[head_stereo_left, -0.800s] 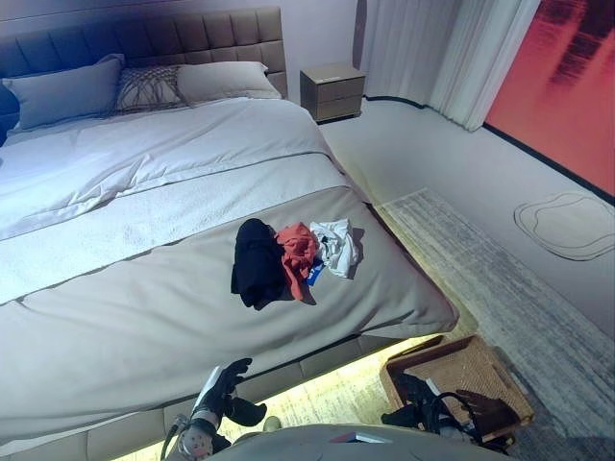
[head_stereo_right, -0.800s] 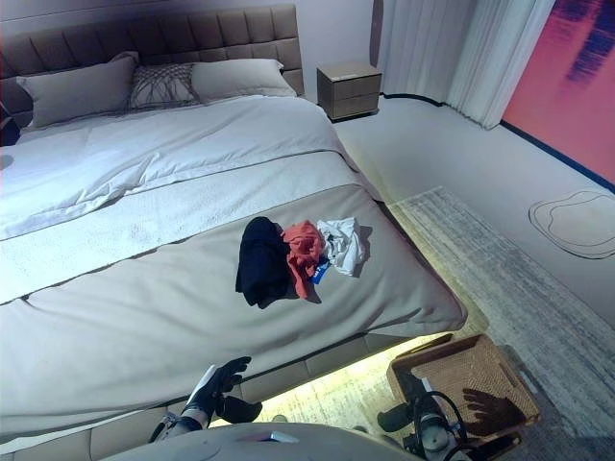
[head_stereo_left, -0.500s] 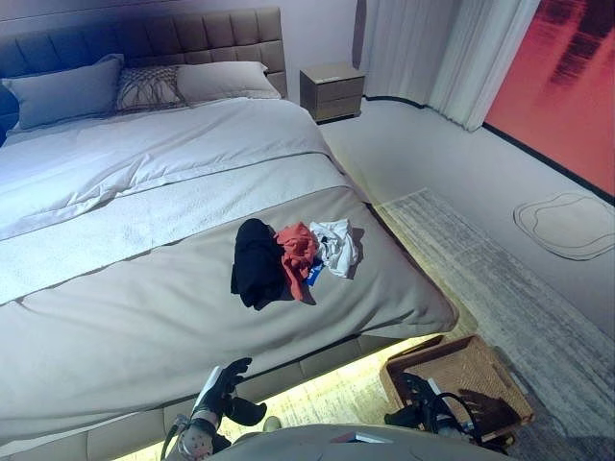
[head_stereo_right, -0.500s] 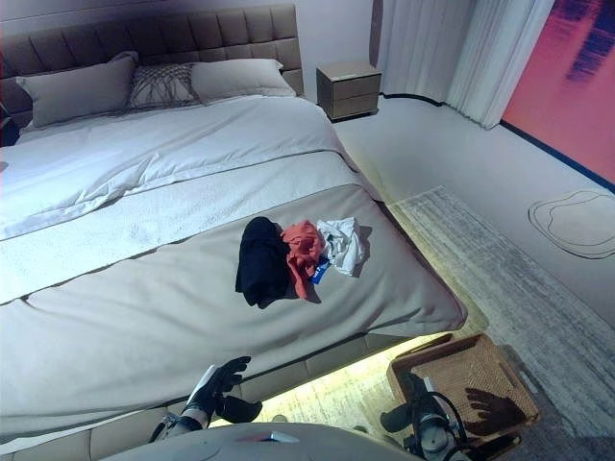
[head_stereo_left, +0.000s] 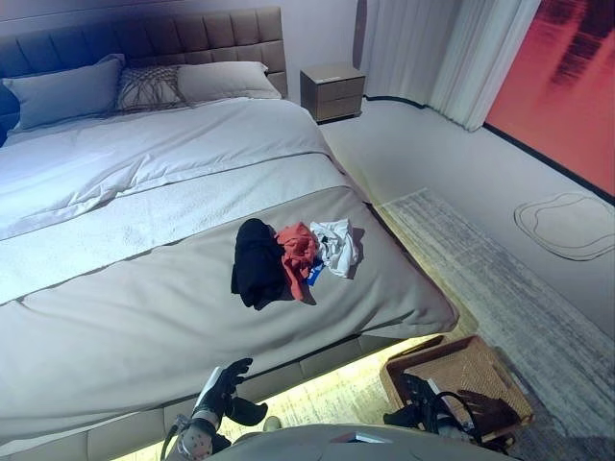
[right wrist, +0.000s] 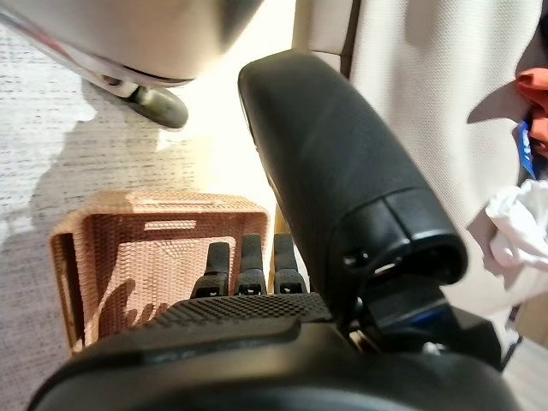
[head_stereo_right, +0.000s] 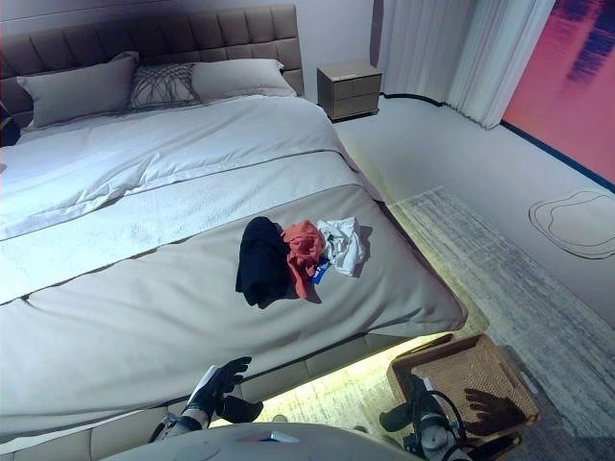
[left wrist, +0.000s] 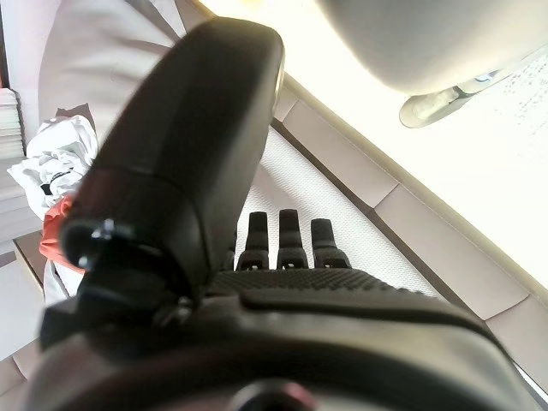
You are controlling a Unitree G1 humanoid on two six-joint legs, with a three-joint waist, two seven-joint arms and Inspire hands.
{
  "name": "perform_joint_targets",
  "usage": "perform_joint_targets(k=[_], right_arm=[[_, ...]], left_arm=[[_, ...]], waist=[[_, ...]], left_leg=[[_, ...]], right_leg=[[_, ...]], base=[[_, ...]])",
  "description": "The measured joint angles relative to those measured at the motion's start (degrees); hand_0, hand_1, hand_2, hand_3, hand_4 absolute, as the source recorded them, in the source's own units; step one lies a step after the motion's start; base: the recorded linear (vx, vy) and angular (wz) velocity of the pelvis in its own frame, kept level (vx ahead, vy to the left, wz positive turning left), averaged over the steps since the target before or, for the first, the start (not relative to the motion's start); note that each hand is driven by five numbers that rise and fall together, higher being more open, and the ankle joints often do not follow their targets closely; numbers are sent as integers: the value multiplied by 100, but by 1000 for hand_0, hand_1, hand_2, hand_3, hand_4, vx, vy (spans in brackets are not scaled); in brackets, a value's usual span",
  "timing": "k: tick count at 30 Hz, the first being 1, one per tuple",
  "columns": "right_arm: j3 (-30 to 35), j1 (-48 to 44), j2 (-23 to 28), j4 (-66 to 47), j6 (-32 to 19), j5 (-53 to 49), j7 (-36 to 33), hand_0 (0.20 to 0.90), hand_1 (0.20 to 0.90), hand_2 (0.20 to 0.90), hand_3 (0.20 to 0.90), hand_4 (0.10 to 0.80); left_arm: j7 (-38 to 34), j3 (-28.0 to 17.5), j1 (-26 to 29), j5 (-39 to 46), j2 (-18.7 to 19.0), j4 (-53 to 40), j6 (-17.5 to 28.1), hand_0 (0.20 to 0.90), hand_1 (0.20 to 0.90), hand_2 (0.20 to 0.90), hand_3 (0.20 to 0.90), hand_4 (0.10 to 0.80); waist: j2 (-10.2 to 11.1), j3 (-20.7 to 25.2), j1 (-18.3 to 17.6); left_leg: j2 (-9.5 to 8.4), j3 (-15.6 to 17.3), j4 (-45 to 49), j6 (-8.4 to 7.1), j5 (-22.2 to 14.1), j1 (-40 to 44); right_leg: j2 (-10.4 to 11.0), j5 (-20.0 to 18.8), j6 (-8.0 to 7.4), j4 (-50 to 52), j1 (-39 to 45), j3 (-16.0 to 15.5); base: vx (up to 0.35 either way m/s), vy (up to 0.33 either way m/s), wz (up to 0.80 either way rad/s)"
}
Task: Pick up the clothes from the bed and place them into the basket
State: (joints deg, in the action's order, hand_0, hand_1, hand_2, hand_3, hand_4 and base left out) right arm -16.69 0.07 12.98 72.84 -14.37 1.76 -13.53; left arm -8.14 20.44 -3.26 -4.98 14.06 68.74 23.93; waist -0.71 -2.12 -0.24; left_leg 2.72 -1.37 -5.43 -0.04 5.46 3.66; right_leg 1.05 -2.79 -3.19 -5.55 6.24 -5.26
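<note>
A black garment (head_stereo_left: 257, 261), a red garment (head_stereo_left: 297, 252) and a white garment (head_stereo_left: 336, 246) lie bunched together on the grey bed (head_stereo_left: 144, 317), near its right front corner. A woven basket (head_stereo_left: 428, 351) stands on the floor by that corner and also shows in the right wrist view (right wrist: 128, 248). My left hand (head_stereo_left: 223, 382) hangs low in front of the bed's front edge, open and empty, its fingers (left wrist: 282, 235) straight. My right hand (head_stereo_left: 415, 396) is low beside the basket, open and empty, its fingers (right wrist: 244, 265) straight.
Pillows (head_stereo_left: 67, 91) lie at the headboard. A nightstand (head_stereo_left: 332, 91) stands at the far right of the bed, with curtains (head_stereo_left: 442, 53) beyond it. A grey rug (head_stereo_left: 500, 279) covers the floor to the right of the bed, under the basket.
My right hand has shifted slightly beside the basket. The clothes, basket and left hand have not moved.
</note>
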Motion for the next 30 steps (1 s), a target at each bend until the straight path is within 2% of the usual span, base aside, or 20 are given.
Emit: perform_joint_targets(k=[8,12,17,20,23,25,26,27,30], right_arm=[[-15,-227,128,-777,-78,-285,-280,900,900,900,900,800],[-250,-540,517,-1885,120,-104,-629,900,900,900,900,800],[-257,-1326,1139,-2488,512,115,-766,900,900,900,900,800],[-291,-2107,1595,-2651,859,147,-852,900,900,900,900,800],[-343,-2935,1794,-2624,1195,15,-976,900,900,900,900,800],[-343,-3463,1906,-2525,1273,-288,-1043,900,900,900,900,800],[-349,-3890,1948,-2152,1198,-465,-1100,900,900,900,900,800],[-344,-4360,1978,-1723,1202,-621,-1145,900,900,900,900,800],[-352,-5464,2245,-1205,1210,-1035,-1272,900,900,900,900,800]], left_arm=[[1,12,0,105,1,-3,-15,900,900,900,900,800],[1,10,2,207,25,-103,-25,900,900,900,900,800],[13,5,-3,285,93,-404,-25,900,900,900,900,800],[67,8,8,399,248,-745,-24,900,900,900,900,800],[87,19,114,602,371,-816,-27,900,900,900,900,800],[78,133,278,741,463,-989,-22,900,900,900,900,800],[52,310,476,864,511,-1078,-11,900,900,900,900,800],[48,477,697,964,538,-1194,8,900,900,900,900,800],[35,679,1371,1219,507,-1833,147,900,900,900,900,800]], waist=[[3,-10,12],[29,-110,36],[80,-291,177],[104,-437,254],[112,-522,328],[89,-675,324],[60,-825,349],[14,-971,386],[-212,-1671,723]], left_leg=[[0,3,0,0,0,1],[-10,0,0,-1,1,13],[-30,-6,0,-1,2,86],[-39,-25,1,0,3,69],[-44,-77,9,1,18,-53],[-73,-213,38,-28,172,-238],[-88,-351,197,-180,296,-480],[-98,-387,369,-206,289,-755],[-117,-514,832,-294,346,-1605]], right_leg=[[-2,0,0,-1,2,0],[5,0,0,-2,16,-10],[20,0,-1,-2,104,-16],[25,0,-2,-1,93,-31],[20,-1,-2,28,-16,-90],[18,-6,-1,31,-168,-199],[24,-49,14,140,-342,-330],[31,-41,6,297,-575,-386],[47,140,193,1148,-1542,-506]], base=[[0,0,0],[20,3,0],[62,1,1],[34,-13,3],[-115,-24,9],[-299,-11,29],[-295,-10,40],[-356,-11,36],[-196,-20,19]])
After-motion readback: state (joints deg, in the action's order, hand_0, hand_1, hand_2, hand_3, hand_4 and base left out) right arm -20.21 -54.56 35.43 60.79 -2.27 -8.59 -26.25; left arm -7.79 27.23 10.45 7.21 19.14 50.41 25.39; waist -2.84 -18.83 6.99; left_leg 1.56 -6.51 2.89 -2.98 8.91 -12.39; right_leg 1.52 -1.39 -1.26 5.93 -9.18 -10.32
